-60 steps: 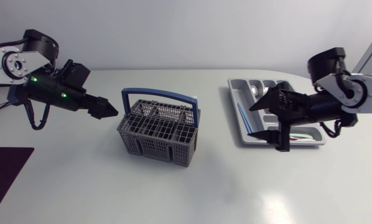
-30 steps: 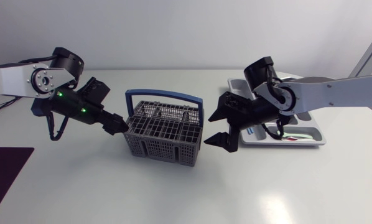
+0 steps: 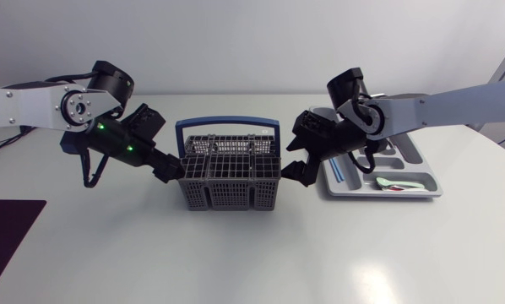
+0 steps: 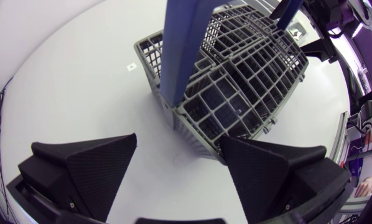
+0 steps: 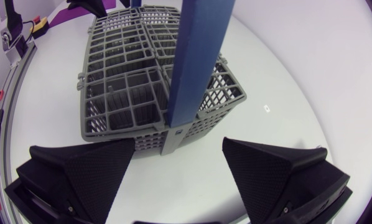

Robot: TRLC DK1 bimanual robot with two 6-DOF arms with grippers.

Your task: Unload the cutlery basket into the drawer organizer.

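The grey plastic lattice cutlery basket [image 3: 230, 179] with an arched blue carrying handle [image 3: 227, 124] stands upright on the white table [image 3: 252, 253], near the middle and between the two arms. The left gripper [image 3: 173, 171] comes in from the left side and sits at the basket's left end wall, at the foot of the handle. In the left wrist view the left gripper [image 4: 180, 146] is released: its two black wedge fingers [image 4: 89, 168] stand wide apart, and the basket's [image 4: 248, 81] lower corner lies just ahead of the gap, with bare table visible between the finger tips. It cannot be determined from these views whether either finger touches the basket wall. The right gripper [image 3: 296, 158] comes in from the right side and sits at the basket's right end wall, opposite the left gripper. In the right wrist view the right gripper [image 5: 178, 146] is likewise released: its fingers [image 5: 279, 171] are spread well apart, and the foot of the blue handle [image 5: 195, 68] at the end of the basket [image 5: 130, 93] lies just ahead of the gap, apart from both tips. The grey moulded plastic drawer organizer [image 3: 430, 192] lies flat on the table on the right side, just behind and beside the right arm's wrist, which covers its left part. A thin blue-handled utensil [image 3: 339, 169] lies in one of its long compartments, and a pale green utensil with a red mark [image 3: 402, 182] lies in the compartment along its near edge.
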